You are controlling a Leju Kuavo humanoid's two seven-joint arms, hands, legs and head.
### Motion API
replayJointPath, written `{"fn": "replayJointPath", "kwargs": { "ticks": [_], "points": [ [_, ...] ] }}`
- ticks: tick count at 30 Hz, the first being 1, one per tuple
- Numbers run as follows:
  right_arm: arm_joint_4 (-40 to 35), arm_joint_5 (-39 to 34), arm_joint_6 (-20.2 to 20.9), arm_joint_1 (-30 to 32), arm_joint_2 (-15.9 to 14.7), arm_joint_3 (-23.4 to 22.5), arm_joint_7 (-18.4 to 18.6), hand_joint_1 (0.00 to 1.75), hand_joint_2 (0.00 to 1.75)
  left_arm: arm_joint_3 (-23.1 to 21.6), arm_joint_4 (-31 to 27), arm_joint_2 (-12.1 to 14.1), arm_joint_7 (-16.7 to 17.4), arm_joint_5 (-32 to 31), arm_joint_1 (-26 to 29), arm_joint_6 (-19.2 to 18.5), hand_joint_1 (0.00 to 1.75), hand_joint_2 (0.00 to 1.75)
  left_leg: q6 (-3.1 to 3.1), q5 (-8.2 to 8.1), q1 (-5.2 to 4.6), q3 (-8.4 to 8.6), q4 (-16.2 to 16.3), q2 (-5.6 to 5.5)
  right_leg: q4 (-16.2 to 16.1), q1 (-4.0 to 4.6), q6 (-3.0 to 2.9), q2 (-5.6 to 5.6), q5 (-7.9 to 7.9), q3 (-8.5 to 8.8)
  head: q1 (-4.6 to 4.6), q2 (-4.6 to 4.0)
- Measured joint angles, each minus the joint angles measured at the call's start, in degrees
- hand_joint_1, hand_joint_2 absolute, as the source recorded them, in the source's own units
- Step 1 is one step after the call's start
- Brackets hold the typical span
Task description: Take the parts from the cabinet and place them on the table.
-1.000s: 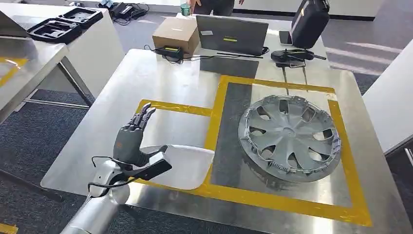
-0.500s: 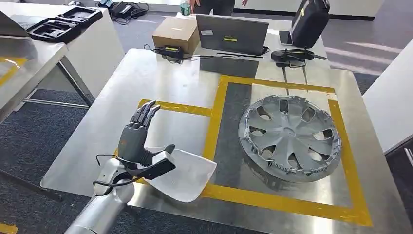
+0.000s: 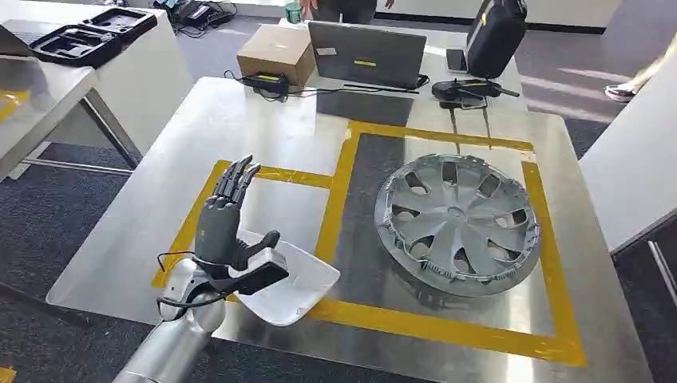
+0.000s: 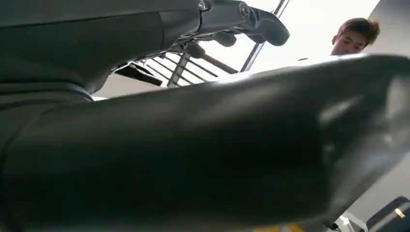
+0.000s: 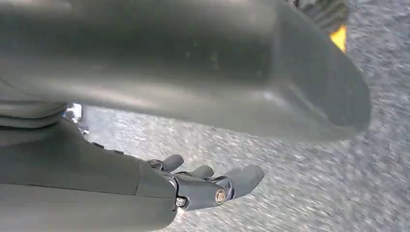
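A pale silver-white curved panel [image 3: 297,281] sits tilted at the near left of the steel table [image 3: 239,120], over the front yellow tape. My left hand [image 3: 223,231] holds its left edge under the thumb [image 3: 257,275], with the fingers [image 3: 233,182] stretched straight away from me. A silver wheel cover [image 3: 455,223] lies flat inside the large yellow-taped square, to the right of the panel. In the right wrist view my right hand [image 5: 212,186] hangs over grey carpet with its fingers loosely apart and nothing in them.
At the table's far edge stand a cardboard box [image 3: 275,52], a laptop [image 3: 367,54], a black case [image 3: 495,32] and a black controller [image 3: 463,89]. A side table with black trays [image 3: 88,36] is at the left, a white surface [image 3: 639,167] at the right. A person [image 4: 355,36] is nearby.
The panel lay flat in the small taped box; now its left edge is lifted and it tilts. My left hand has risen and moved slightly forward. The camera has shifted a little.
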Motion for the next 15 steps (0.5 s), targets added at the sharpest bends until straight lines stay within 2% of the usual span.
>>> {"fn": "replayJointPath", "kwargs": {
  "ticks": [1, 3, 4, 5, 6, 8, 9, 10, 11, 12, 13, 14, 15],
  "points": [
    [0.05, 0.02, 0.02, 0.08, -0.06, 0.0, 0.13, 0.0, 0.0, -0.02, -0.15, 0.06, -0.15, 0.0, 0.11, 0.24, 0.0, 0.0, -0.36, -0.17, -0.43, -0.28, 0.86, -0.28, -0.31, -0.67, -1.98, -0.21, -1.61, -0.12, -0.28, 0.0],
    [0.02, 0.15, 0.02, -0.02, -0.17, 0.0, 0.28, 0.0, 0.0, -0.09, -0.26, 0.26, -0.24, 0.02, 0.32, 0.41, 0.0, 0.0, -0.82, 0.18, -0.17, -0.95, 0.98, -0.43, 1.2, -0.44, -3.25, -0.21, -1.54, -1.26, -0.29, 0.0],
    [0.02, 0.18, 0.04, -0.01, -0.24, 0.0, 0.28, 0.0, 0.0, -0.09, -0.28, 0.31, -0.28, 0.11, 0.37, 0.48, 0.0, 0.0, -1.07, -0.18, 0.26, -1.27, 1.13, -0.33, 1.26, 0.0, -3.89, -0.31, -1.45, -1.62, -0.28, 0.0],
    [0.02, 0.24, 0.15, 0.0, -0.22, 0.0, 0.31, 0.0, 0.0, -0.09, -0.31, 0.43, -0.39, 0.2, 0.48, 0.5, 0.0, 0.0, -0.39, -2.28, 0.13, -2.01, 3.0, 0.21, 1.2, 0.43, -4.46, -0.34, -1.14, -1.89, -0.17, 0.0],
    [0.02, 0.33, 0.17, 0.05, -0.22, 0.0, 0.28, 0.0, 0.0, -0.11, -0.35, 0.46, -0.46, 0.31, 0.53, 0.52, 0.0, 0.0, 0.14, -4.9, -0.24, -3.34, 6.69, 0.41, 0.96, 0.83, -4.9, -0.35, -0.85, -1.98, -0.24, 0.0],
    [0.02, 0.42, 0.24, 0.06, -0.22, 0.0, 0.28, 0.0, 0.0, -0.11, -0.41, 0.57, -0.53, 0.37, 0.53, 0.68, 0.0, 0.0, 1.2, -9.98, -1.43, -7.07, 16.79, 0.38, 0.49, 1.78, -5.73, -0.64, -0.23, -2.19, -0.15, 0.0],
    [0.02, 0.46, 0.28, 0.05, -0.22, 0.0, 0.28, 0.0, 0.0, -0.11, -0.39, 0.66, -0.61, 0.5, 0.66, 0.7, 0.0, 0.0, 1.97, -11.34, -2.14, -8.43, 20.61, 0.35, 0.24, 2.4, -6.13, -0.7, 0.16, -2.44, -0.02, 0.0],
    [0.02, 0.5, 0.37, 0.05, -0.22, 0.02, 0.28, 0.0, 0.0, -0.11, -0.39, 0.72, -0.63, 0.57, 0.84, 0.77, 0.0, 0.0, 2.84, -11.05, -2.89, -8.29, 21.06, 0.3, -0.04, 2.95, -6.47, -0.71, 0.57, -2.72, 0.24, 0.0],
    [0.02, 0.52, 0.44, 0.05, -0.24, 0.02, 0.31, 0.0, 0.0, -0.11, -0.41, 0.79, -0.79, 0.79, 0.95, 0.87, 0.0, 0.0, 3.99, -9.74, -3.67, -6.94, 18.93, 0.25, -0.22, 3.39, -6.73, -0.69, 0.98, -3.03, 0.33, 0.0],
    [0.02, 0.66, 0.53, 0.07, -0.22, 0.02, 0.37, 0.0, 0.0, -0.11, -0.42, 0.83, -0.87, 0.94, 0.99, 1.01, 0.0, 0.0, 5.41, -7.79, -4.68, -4.44, 14.73, 0.14, -0.4, 3.8, -6.95, -0.62, 1.33, -3.31, 0.35, 0.0],
    [0.05, 0.76, 0.61, 0.12, -0.15, 0.04, 0.41, 0.0, 0.0, -0.11, -0.44, 0.92, -1.07, 1.03, 0.99, 1.13, 0.0, 0.0, 7.0, -5.68, -5.88, -1.02, 8.86, -0.04, -0.61, 4.06, -7.14, -0.59, 1.68, -3.57, 0.37, 0.0],
    [0.09, 0.85, 0.66, 0.15, 0.24, 0.04, 0.48, 0.0, 0.0, -0.11, -0.46, 1.03, -1.16, 1.09, 0.99, 1.24, 0.0, 0.0, 8.78, -4.56, -7.33, 2.22, 3.37, -0.31, -0.75, 3.93, -7.21, -0.6, 2.01, -3.6, 0.41, 0.0],
    [0.13, 0.87, 0.66, 0.37, 0.59, 0.04, 0.55, 0.0, 0.0, -0.13, -0.48, 1.14, -1.27, 1.2, 1.09, 1.31, 0.0, 0.0, 9.73, -5.16, -7.59, 3.77, 0.98, 0.2, -1.1, 4.22, -6.86, -0.66, 2.38, -3.67, 0.57, 0.0]
  ]
}}
